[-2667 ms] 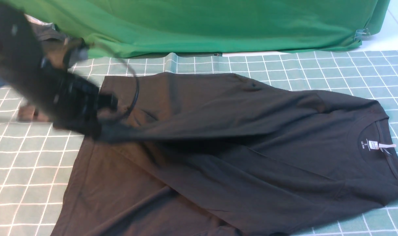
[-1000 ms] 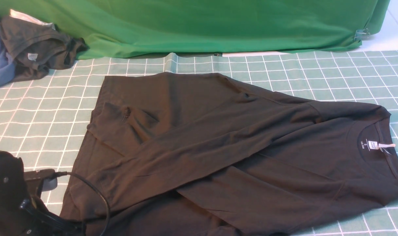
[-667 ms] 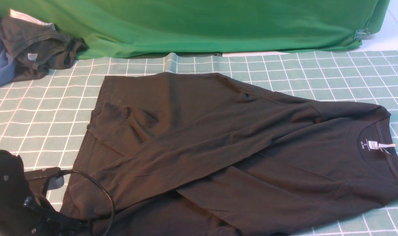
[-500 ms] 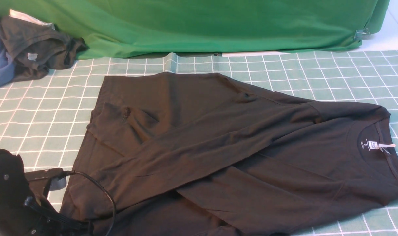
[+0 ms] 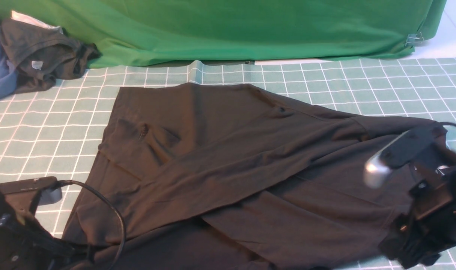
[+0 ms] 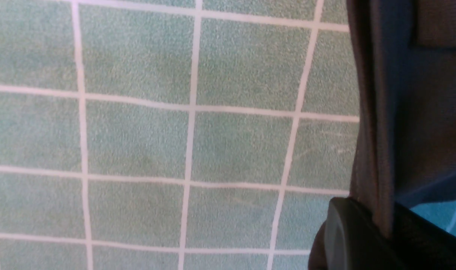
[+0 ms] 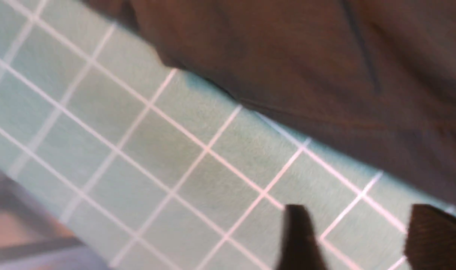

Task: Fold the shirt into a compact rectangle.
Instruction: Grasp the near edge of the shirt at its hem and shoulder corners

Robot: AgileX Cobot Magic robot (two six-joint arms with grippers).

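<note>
- Here the left gripper (image 6: 383, 236) is pinched tight on the near left corner of the shirt (image 5: 228, 161).
- The right gripper (image 7: 366, 240) hangs with its jaws apart above the checked cloth (image 5: 44, 123), just beside the shirt's near right edge.
- The shirt lies spread on the cloth.

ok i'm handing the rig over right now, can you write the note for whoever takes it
Left tool: shut on the edge of the shirt at its near left corner.
Right tool: open, empty, over the checked cloth beside the shirt's edge at the collar end.
Shirt: spread on the cloth, collar to the right.
Done: both sleeves folded across the body.
Left: the remaining folds into a compact rectangle.
</note>
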